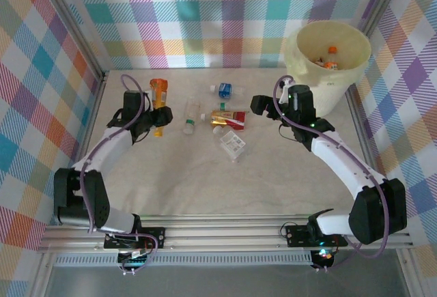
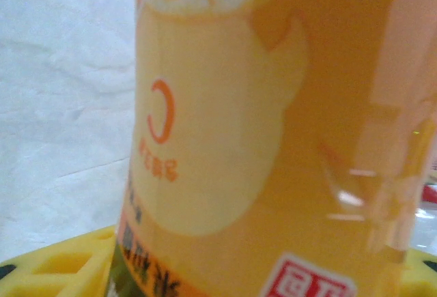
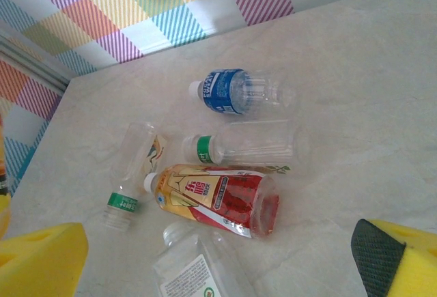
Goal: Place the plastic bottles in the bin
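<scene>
Plastic bottles are lying scattered across the middle of the overhead frame on the pale table (image 1: 205, 181). The bin (image 1: 300, 65), a round cream bucket, is standing in the upper right of that frame. At least one bottle with an orange cap (image 1: 332, 50) is lying inside it.

My left gripper (image 1: 158, 116) is holding up the orange bottle (image 1: 158, 92), left of centre in the overhead frame. In the left wrist view that bottle is sitting between my yellow fingers (image 2: 54, 270), which are peeking in at the lower corners. They are pressing on it, not only flanking it.

My right gripper (image 1: 263, 104) is hanging just left of the bin, right of centre in the overhead frame, its fingers spread wide and grasping nothing.

In the right wrist view five bottles are lying on the table:
- the blue-labelled bottle (image 3: 232, 92), above centre
- the clear bottle with a green band (image 3: 246, 145), just below it
- the red-and-orange bottle (image 3: 218, 198), lower still
- the clear bottle with a green band (image 3: 133, 174), at the left
- the clear bottle with a white label (image 3: 198, 266), at the bottom edge, between my open fingers
</scene>
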Available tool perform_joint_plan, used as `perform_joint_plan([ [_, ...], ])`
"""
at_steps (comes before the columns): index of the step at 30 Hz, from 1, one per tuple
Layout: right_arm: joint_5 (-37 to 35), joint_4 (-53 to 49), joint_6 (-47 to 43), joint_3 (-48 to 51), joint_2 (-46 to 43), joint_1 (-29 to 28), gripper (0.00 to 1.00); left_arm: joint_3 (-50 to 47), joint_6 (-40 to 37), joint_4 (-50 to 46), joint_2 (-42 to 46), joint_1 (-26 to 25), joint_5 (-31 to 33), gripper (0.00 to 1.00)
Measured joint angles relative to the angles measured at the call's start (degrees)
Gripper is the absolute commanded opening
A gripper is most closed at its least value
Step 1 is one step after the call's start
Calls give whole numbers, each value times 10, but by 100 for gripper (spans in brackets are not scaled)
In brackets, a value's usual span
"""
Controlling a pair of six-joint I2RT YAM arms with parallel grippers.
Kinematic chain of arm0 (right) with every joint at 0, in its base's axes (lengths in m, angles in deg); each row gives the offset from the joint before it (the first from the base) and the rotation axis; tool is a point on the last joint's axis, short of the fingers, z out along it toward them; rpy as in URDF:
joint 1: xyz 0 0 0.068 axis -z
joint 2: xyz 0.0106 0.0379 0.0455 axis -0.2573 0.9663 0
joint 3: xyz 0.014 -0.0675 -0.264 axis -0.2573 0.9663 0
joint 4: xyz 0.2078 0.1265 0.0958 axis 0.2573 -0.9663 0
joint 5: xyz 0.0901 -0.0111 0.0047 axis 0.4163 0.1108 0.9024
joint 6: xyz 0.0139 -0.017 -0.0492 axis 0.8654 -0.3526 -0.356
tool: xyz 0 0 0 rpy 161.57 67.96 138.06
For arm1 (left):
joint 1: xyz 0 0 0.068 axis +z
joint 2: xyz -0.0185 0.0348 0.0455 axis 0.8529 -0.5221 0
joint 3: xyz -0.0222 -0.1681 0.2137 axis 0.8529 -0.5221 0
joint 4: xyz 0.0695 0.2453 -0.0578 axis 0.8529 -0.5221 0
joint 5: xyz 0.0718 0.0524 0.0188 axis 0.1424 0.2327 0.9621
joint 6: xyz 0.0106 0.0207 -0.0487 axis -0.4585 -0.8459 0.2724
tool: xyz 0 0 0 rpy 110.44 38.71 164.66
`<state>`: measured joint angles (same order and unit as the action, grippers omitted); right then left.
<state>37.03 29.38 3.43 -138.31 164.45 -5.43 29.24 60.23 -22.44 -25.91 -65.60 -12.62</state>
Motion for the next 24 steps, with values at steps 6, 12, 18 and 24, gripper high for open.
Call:
perform_joint_plan([
  [6,60,53,14,19,-2,0,100,-70,83,85,99,-55,-63,46],
  [12,139,109,34,19,-5,0,100,-92,147,164,113,-139,-108,46],
  [18,225,144,56,16,-5,-3,100,-78,160,193,102,-207,-133,46],
  [24,301,151,64,-24,9,-23,100,-44,161,217,61,-249,-158,46],
])
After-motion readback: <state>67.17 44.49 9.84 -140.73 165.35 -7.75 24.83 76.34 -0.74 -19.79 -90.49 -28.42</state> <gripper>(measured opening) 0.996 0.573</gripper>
